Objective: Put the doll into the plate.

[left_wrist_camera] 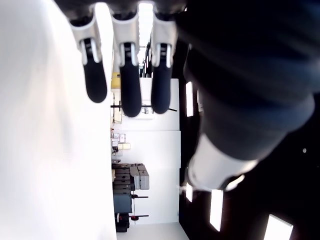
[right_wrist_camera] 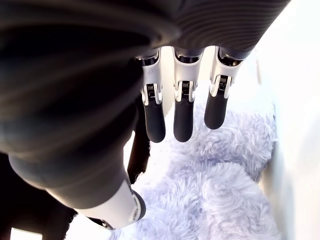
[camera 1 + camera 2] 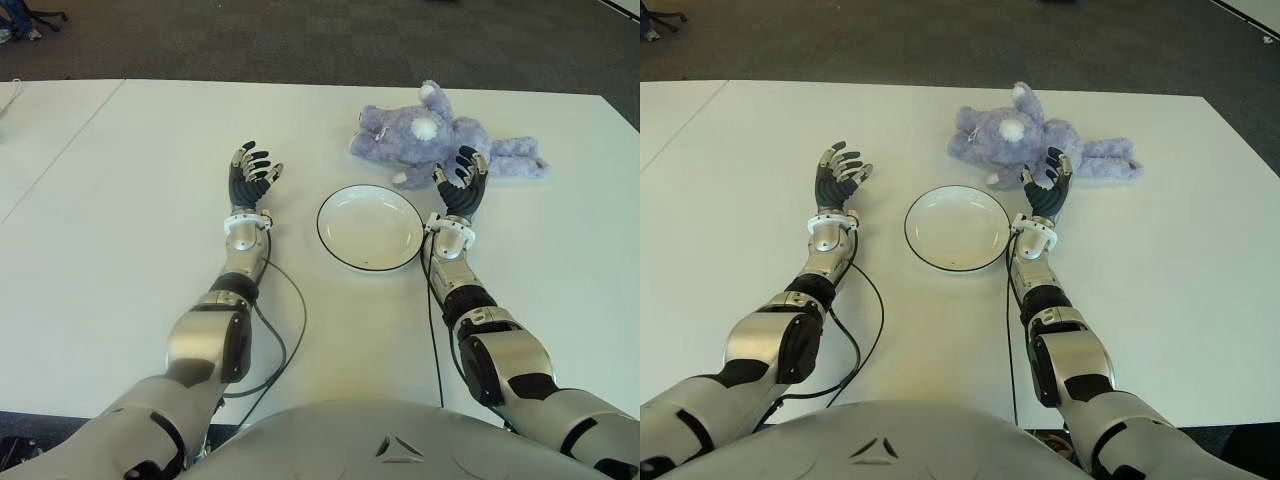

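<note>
A fluffy lavender doll lies on the white table, behind and to the right of a white plate with a dark rim. My right hand is just in front of the doll's lower part, right of the plate, fingers spread and holding nothing. Its wrist view shows the straight fingers above the doll's fur. My left hand shows left of the plate, fingers spread and empty.
The table's far edge meets dark carpet. A seam with a second table runs along the far left. Cables trail from both forearms across the table near me.
</note>
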Tool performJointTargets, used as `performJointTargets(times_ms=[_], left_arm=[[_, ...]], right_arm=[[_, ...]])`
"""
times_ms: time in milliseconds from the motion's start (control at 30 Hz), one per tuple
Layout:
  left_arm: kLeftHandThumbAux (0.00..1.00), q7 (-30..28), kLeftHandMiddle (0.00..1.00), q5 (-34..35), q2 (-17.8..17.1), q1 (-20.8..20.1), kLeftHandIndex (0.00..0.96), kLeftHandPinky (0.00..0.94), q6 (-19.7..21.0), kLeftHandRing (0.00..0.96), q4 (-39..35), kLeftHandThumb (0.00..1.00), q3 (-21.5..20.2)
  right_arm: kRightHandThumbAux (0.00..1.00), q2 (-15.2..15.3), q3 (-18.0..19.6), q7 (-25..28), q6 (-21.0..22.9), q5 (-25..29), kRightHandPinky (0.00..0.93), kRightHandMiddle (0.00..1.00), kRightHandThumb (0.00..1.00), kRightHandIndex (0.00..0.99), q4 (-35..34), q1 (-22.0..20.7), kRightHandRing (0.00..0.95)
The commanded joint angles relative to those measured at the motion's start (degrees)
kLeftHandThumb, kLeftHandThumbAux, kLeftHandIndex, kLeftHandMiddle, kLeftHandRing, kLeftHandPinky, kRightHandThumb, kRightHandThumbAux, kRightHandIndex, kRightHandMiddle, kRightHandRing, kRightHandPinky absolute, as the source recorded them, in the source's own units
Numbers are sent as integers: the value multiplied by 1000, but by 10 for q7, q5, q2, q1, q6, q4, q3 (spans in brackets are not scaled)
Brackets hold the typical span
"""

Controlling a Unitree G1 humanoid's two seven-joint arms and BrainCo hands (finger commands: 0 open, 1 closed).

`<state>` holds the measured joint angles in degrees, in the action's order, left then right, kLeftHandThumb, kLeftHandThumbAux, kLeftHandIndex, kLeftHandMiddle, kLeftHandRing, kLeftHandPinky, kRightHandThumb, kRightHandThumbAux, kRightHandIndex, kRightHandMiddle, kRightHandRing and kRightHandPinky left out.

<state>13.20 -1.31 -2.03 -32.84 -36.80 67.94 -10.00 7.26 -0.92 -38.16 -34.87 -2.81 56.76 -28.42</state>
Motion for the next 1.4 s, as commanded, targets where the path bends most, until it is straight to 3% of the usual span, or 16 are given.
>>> performJointTargets(times_ms=[33,633,900,1100,1133,1200,1300,1400], left_arm=[[872,17,320,-24,30,141,195,309,55,333,84,149,16],[885,18,335,-19,30,138,198,321,60,345,85,183,11],[876,15,331,-18,29,138,181,317,63,341,85,169,11],[874,14,335,-18,28,138,177,306,66,339,84,158,11],[875,14,337,-18,28,138,175,310,67,341,84,157,11],[877,13,341,-18,28,138,175,312,67,345,85,159,10],[878,11,342,-17,28,139,174,306,68,345,84,162,10],[877,9,346,-15,28,140,182,316,65,350,84,162,8]], right_arm=[[910,-31,-7,9,-3,-31,220,247,404,250,171,231,231],[890,-33,-9,3,-10,-33,216,238,445,245,167,231,225],[900,-56,-26,-27,-58,-48,177,240,464,260,125,246,210],[891,-76,-54,-44,-107,-72,124,197,340,183,42,277,166],[872,-77,-60,-44,-110,-76,84,159,248,132,19,286,130],[843,-74,-69,-31,-111,-79,50,119,175,90,-37,310,92],[823,-64,-73,-6,-113,-71,37,97,143,73,-74,332,71],[743,-44,-76,37,-113,-52,32,57,121,52,-123,364,39]])
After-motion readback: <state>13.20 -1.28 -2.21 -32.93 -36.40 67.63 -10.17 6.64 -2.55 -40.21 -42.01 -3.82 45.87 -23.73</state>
